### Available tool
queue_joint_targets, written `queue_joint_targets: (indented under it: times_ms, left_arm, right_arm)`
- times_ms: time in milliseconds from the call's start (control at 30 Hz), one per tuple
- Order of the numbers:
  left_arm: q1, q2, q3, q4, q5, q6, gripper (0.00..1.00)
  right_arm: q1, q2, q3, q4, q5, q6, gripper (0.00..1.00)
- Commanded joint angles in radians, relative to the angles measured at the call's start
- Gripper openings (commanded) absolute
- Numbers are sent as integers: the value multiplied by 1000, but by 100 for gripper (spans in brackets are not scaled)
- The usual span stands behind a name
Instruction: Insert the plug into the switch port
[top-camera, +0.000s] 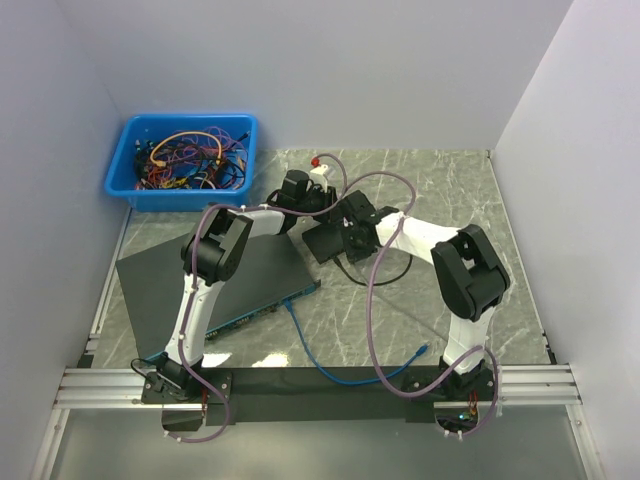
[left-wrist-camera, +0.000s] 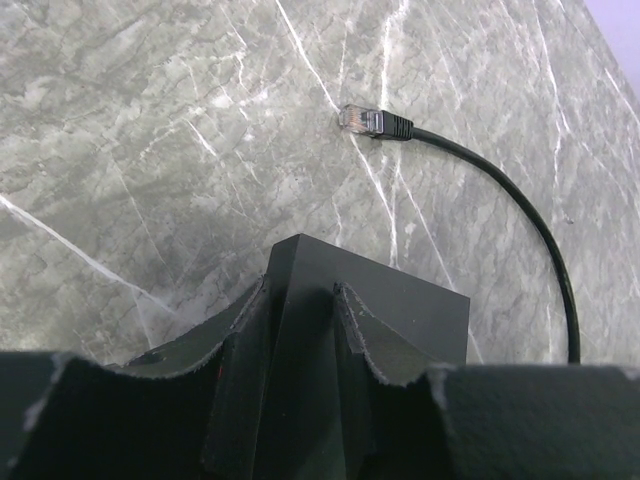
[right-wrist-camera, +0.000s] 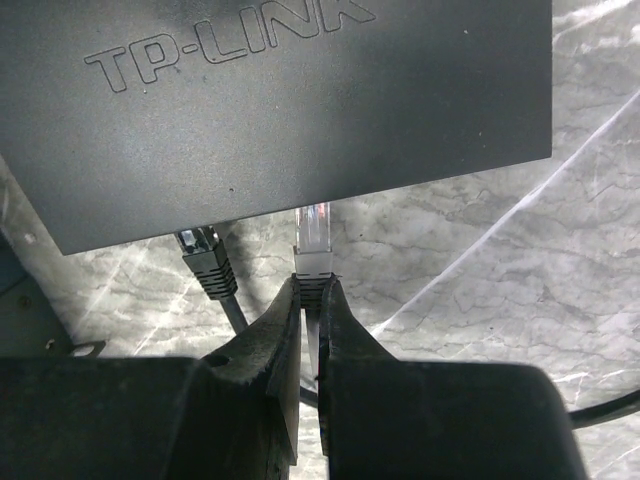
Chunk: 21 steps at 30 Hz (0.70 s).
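Your right gripper (right-wrist-camera: 312, 300) is clamped on the plug (right-wrist-camera: 314, 240), tip at the switch (right-wrist-camera: 300, 110) mid-bench (right-wrist-camera: 470, 260) toward the far edge, left gripper (left-wrist-camera: 300, 292) part open around the switch corner; plug looks not fully seated yet.

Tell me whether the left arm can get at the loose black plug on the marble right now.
Probably yes. The way is free: the black plug lies on bare marble ahead, nothing between. And the left gripper isn't clamped on the switch, so it needn't let go first.
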Motion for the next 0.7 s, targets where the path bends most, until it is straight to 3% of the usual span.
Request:
queue_joint_targets:
  times_ms: [0, 300, 667]
  left_arm:
    - [-34, -13, -10, -40, 55, 33, 36]
    - [-54, -39, -61, -47, 17, 10, 35]
    - [-57, -50, -147, -4, 72, -41, 34]
  right_arm:
    - [-25, -7, 78, 65, -8, -33, 0]
    - [-34, 45, 103, 86, -42, -41, 0]
    - [-32, 38, 87, 126, -5, -36, 0]
